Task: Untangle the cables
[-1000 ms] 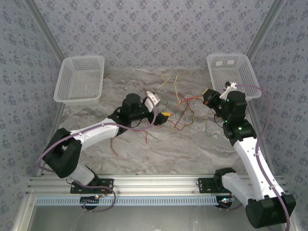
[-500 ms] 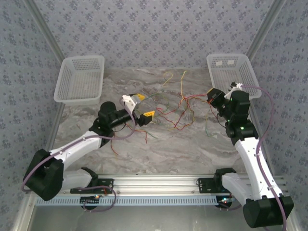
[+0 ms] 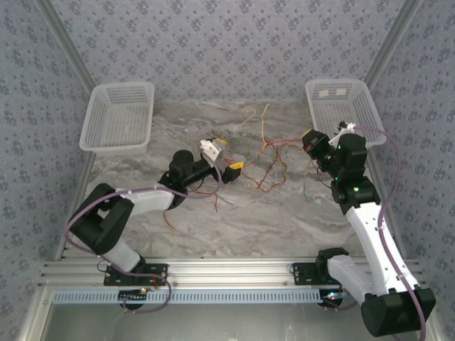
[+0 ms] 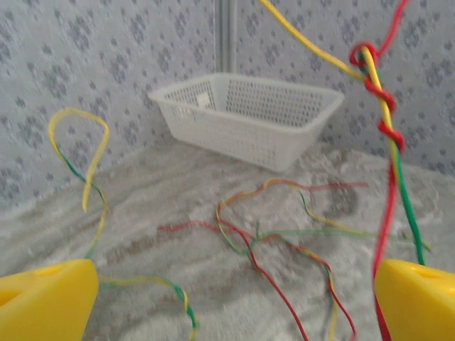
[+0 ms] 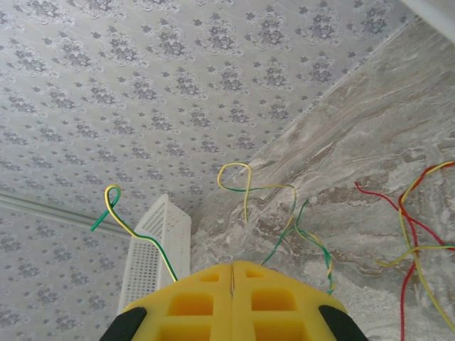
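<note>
Two arms: both reach in over the marbled desk point(image 3: 284, 220), one from each side, and their hands face each other across the wire tangle.
Left hand point(image 3: 233, 169): it is held well above the desk, just left of the tangle. Its yellow fingers point(image 4: 43, 302) are spread wide, one at each bottom corner of the wrist view.
Right hand point(image 3: 307, 135): it is raised at the right end of the tangle, near the right basket. In its wrist view the two yellow fingers point(image 5: 213, 302) are pressed together along a thin seam. A yellow-green wire runs up from their edge, but I cannot tell whether it is pinched.
Cables point(image 3: 274, 169): thin red, yellow and green wires lie looped and crossed on the desk between the two hands. Loose ends trail toward the back wall, and some lie beside the left arm.
Twisted strand point(image 4: 389, 135): red, yellow and green wires wound together hang just inside the left hand's right-side finger.
Left basket point(image 3: 117, 117): white mesh, at the far left corner of the desk, well apart from the wires.
Right basket point(image 3: 341, 106): white mesh, at the far right corner, just behind the right hand.
</note>
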